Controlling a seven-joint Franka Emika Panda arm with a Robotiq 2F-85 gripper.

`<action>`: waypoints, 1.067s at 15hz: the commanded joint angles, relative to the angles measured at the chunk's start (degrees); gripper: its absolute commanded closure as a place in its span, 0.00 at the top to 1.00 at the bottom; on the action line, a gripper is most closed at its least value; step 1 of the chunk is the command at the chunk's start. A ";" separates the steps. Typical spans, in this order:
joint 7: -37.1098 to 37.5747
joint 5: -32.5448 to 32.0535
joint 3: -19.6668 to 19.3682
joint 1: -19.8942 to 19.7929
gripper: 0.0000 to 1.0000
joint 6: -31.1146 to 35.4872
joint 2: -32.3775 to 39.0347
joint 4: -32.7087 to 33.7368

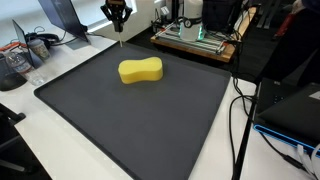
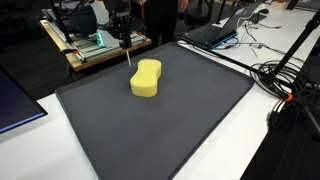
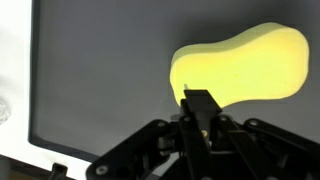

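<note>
The black mat (image 1: 120, 125) is left bare over most of its surface, so wide room is offered across the centre and lower part of both exterior views. Only the yellow sponge (image 1: 140, 71) is met on it, in the upper middle. The right edge is crowded by cables (image 1: 240, 110), and the top edge is closed off by a wooden rack (image 1: 195, 42).

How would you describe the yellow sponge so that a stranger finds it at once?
Find the large dark mat that covers most of the white table. On its half nearer the gripper lies the sponge. It is the only bright yellow thing, narrowed in the middle like a peanut.
</note>
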 commanded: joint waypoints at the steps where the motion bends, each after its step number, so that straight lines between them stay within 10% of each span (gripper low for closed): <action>1: -8.29 6.57 -1.30 -0.40 0.03 0.54 2.93 0.75; 16: -15.96 11.53 4.21 -5.54 0.03 -0.73 19.30 9.98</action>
